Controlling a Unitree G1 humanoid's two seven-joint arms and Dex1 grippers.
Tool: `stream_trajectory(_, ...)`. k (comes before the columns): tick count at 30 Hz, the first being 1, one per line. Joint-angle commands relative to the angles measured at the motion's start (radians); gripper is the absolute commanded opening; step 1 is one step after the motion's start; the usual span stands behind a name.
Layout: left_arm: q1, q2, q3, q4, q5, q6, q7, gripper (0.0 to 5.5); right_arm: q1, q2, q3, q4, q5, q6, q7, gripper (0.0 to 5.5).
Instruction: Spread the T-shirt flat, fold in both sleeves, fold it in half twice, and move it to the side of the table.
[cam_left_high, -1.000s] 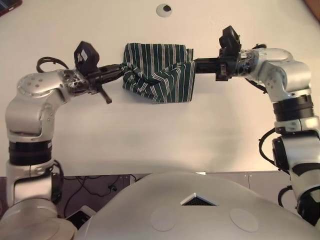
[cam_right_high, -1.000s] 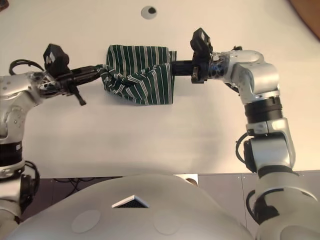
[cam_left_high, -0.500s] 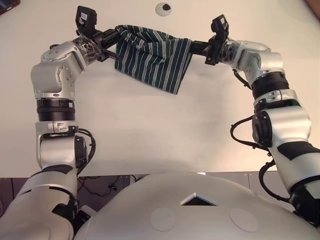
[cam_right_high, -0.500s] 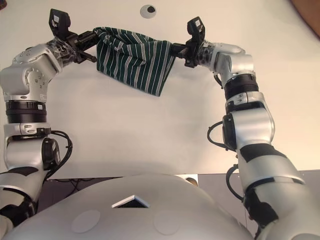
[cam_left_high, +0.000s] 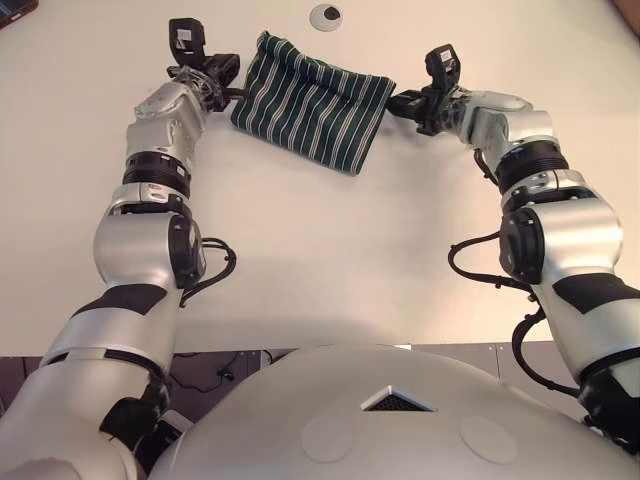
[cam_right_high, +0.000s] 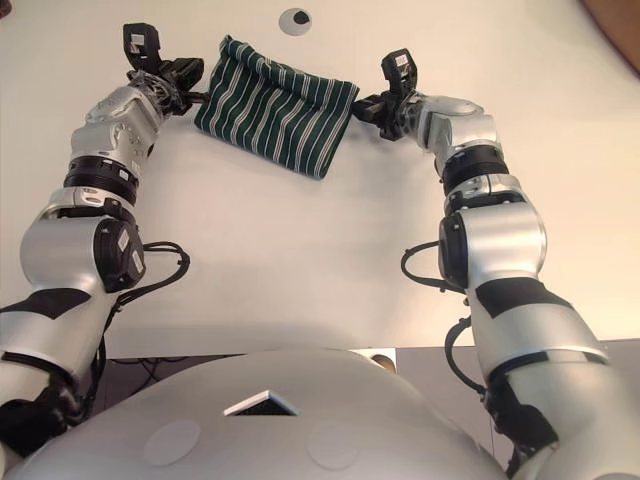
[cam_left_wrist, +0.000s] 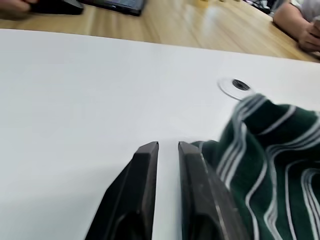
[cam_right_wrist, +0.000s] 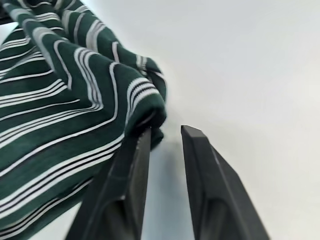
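Shirt (cam_left_high: 312, 103) no longer hangs in the air; it lies folded on the table (cam_left_high: 300, 240) at 12 o'clock. Left pincer (cam_left_high: 234, 90) released at its 9 o'clock. Right pincer (cam_left_high: 394, 103) released at 3 o'clock, one finger touching cloth.

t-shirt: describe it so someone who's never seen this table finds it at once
On the white table, look to the far side, between the left gripper and right gripper. The T-shirt lies there folded: the only cloth, dark green with thin white stripes.

White table (cam_left_high: 300, 250) with folded striped T-shirt (cam_left_high: 310, 100) and, seemingly, a round cable grommet (cam_left_high: 326, 16)
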Motion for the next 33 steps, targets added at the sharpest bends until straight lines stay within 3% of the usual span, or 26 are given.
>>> stream_trajectory(1,0.107,0.046,0.073,-0.150,-0.035,-0.068,0.004,0.67,-0.005,-0.044,-0.119,-0.009,0.044,-0.131,-0.136,1.14)
stream_trajectory(4,0.307,0.037,0.117,-0.468,-0.112,-0.012,-0.035,0.19,0.016,-0.010,-0.133,-0.123,0.064,-0.263,-0.036,0.87)
stream_trajectory(8,0.508,0.019,0.149,-0.762,-0.172,0.113,0.004,0.00,0.147,0.139,0.084,-0.360,0.015,-0.329,0.268,0.03)
stream_trajectory(14,0.531,-0.051,0.143,-0.861,-0.223,0.196,0.045,0.00,0.037,0.362,0.154,-0.109,-0.103,-0.324,0.031,0.03)
stream_trajectory(17,0.547,-0.076,0.132,-0.879,-0.220,0.205,0.051,0.00,-0.026,0.382,0.067,-0.008,-0.064,-0.265,-0.112,0.03)
stream_trajectory(22,0.571,-0.088,0.139,-0.895,-0.223,0.209,0.066,0.00,-0.041,0.317,-0.091,0.096,0.015,-0.087,-0.292,0.03)
stream_trajectory(28,0.584,-0.091,0.135,-0.915,-0.223,0.217,0.072,0.00,0.057,0.118,-0.449,0.123,0.264,0.014,-0.606,0.03)
stream_trajectory(33,0.642,-0.097,0.147,-0.955,-0.224,0.216,0.089,0.00,0.165,-0.083,-0.600,0.113,0.336,-0.047,-0.833,0.03)
